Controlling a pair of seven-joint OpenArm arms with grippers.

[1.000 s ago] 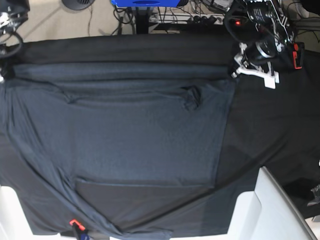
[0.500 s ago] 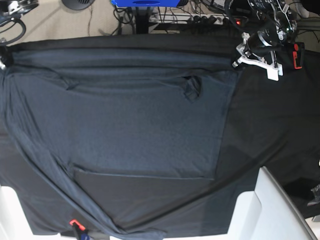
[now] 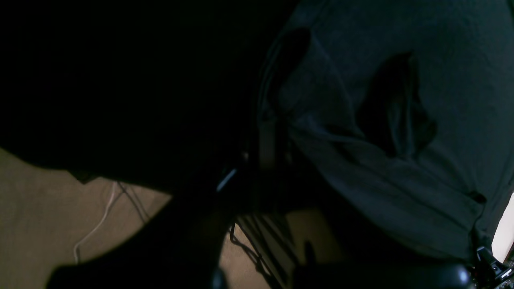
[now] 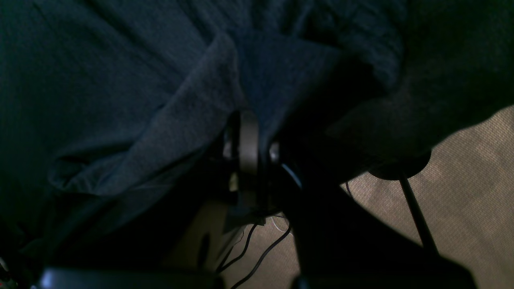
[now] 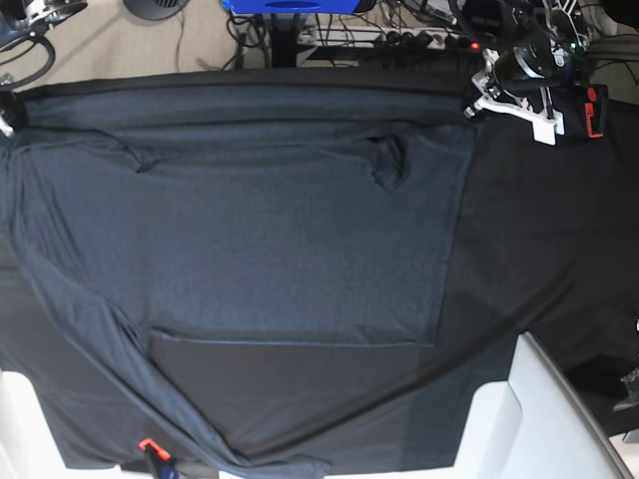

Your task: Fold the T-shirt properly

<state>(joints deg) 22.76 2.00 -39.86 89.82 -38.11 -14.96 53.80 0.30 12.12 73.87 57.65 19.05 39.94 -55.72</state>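
The T-shirt (image 5: 260, 239) lies spread out flat across the black table cloth (image 5: 544, 239), with a small pucker near its far right part. My left gripper (image 5: 468, 109) is at the shirt's far right corner, shut on the fabric edge. In the left wrist view the left gripper (image 3: 267, 140) pinches the T-shirt (image 3: 401, 168). My right gripper (image 5: 6, 120) sits at the far left edge of the base view, holding the shirt's other far corner. In the right wrist view the right gripper (image 4: 249, 140) is shut on bunched T-shirt (image 4: 192, 104) fabric.
White blocks stand at the near right (image 5: 544, 419) and near left (image 5: 18, 424) corners. A small red-tipped item (image 5: 150, 445) sits at the near edge. A blue object (image 5: 290, 5) and cables (image 5: 399, 38) lie on the floor beyond the table.
Both grippers have moved toward the table's far edge, drawing the shirt's far hem with them. The shirt now lies farther back and flatter.
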